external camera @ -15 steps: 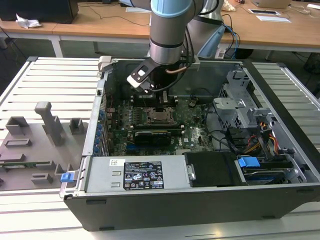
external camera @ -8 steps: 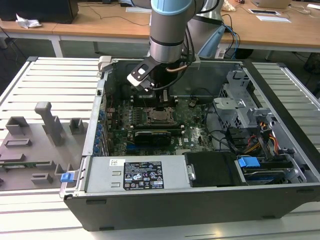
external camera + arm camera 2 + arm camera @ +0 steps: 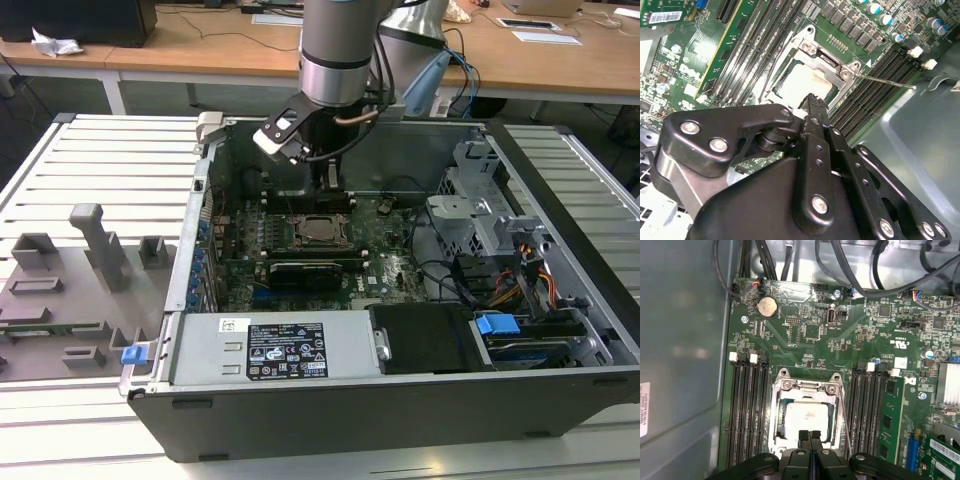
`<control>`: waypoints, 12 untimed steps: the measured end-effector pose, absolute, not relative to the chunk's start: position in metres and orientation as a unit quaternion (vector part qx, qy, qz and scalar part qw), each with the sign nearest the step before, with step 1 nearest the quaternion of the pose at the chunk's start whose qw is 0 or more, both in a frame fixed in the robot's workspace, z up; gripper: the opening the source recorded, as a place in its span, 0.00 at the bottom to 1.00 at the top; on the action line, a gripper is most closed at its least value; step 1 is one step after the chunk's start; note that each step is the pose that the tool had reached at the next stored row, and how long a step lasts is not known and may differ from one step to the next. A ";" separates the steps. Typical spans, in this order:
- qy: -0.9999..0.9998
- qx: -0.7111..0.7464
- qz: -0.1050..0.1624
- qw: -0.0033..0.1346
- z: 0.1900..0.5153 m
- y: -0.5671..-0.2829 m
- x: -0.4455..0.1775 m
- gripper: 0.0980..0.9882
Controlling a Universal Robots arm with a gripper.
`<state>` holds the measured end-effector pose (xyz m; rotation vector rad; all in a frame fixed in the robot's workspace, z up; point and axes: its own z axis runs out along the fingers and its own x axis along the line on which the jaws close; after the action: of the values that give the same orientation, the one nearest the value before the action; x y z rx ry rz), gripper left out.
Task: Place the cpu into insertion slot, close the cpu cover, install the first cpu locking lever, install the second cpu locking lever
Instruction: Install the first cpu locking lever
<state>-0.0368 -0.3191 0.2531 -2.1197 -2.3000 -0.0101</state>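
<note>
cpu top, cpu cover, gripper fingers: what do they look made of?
The cpu: probably metal on top, pale satin, glaring white under the light. The cpu cover: looks like thin sheet metal, bright silvery with glinting edges. The gripper fingers: matte black, no glint; coated metal or hard plastic, cannot tell.

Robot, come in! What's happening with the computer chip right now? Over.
Gripper shut, low over cpu. Cpu seated, cpu cover down around it. Thin lever rod sticks out over memory slots.
</note>
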 end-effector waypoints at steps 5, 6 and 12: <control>-0.735 -0.678 -0.002 0.006 0.261 -0.319 -0.037 0.01; -0.735 -0.678 -0.002 0.006 0.262 -0.319 -0.037 0.01; -0.735 -0.678 -0.001 0.005 0.271 -0.319 -0.037 0.01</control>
<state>-0.0368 -0.3191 0.2715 -2.1225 -2.3030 -0.0035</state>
